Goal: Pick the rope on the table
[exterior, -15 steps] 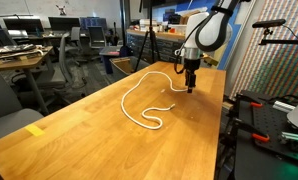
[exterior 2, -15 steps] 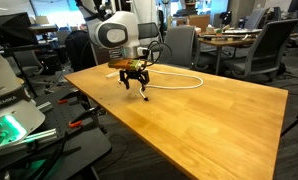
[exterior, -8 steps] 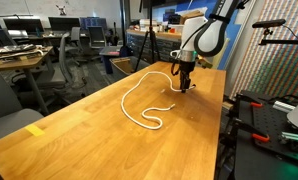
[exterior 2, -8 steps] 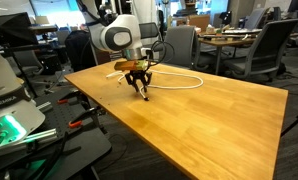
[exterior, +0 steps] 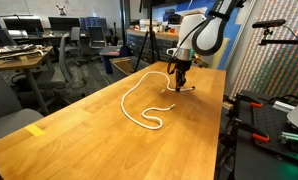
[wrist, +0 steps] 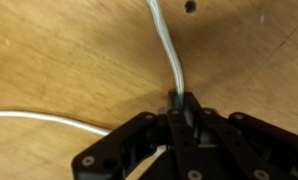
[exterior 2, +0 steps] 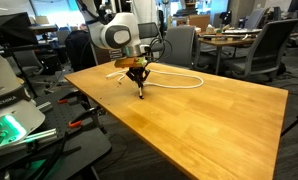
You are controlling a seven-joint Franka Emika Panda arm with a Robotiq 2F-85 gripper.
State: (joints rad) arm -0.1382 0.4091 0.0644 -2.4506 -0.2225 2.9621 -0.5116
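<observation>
Braided, textured rope [wrist: 170, 50] on slightly glossy, grained wooden table [wrist: 69, 50].

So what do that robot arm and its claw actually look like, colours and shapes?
The arm is a chain of rounded white shells with dark bands at the joints. The gripper at its end is all black: two narrow fingers on hinged bars, with round pivot pins visible in the wrist view. Lettering shows on a white shell.

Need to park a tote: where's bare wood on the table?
Free: near end of the table, from the yellow tape mark to the near loop of the rope. Crowded: far end, where the jaws pinch the rope.
</observation>
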